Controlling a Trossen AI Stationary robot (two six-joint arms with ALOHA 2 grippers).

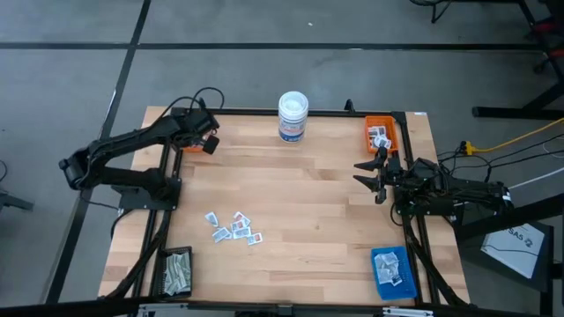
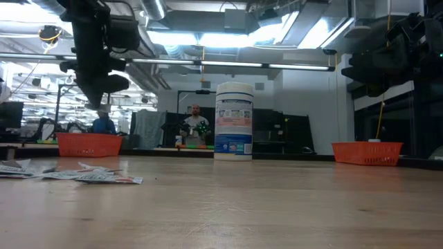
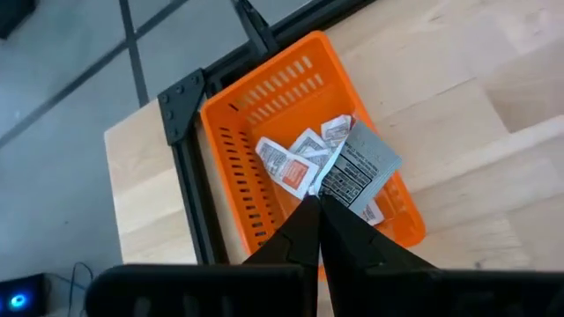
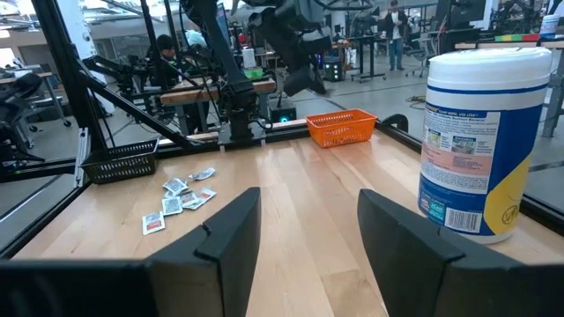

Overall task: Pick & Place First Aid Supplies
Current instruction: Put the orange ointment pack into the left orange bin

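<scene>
Left pincer (image 3: 319,204) clamped on grey packet (image 3: 359,167), held above orange tray (image 3: 264,106); release advised only once centred over tray. Right pincer (image 4: 308,220) apart, idle above tabletop (image 1: 300,189).

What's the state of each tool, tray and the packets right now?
Left tool: shut on a grey packet, above the left orange tray.
Right tool: open, empty, near the right orange tray.
Left orange tray: holds several packets.
Loose packets: lying flat on the table.
White tub: upright, lid on.
</scene>
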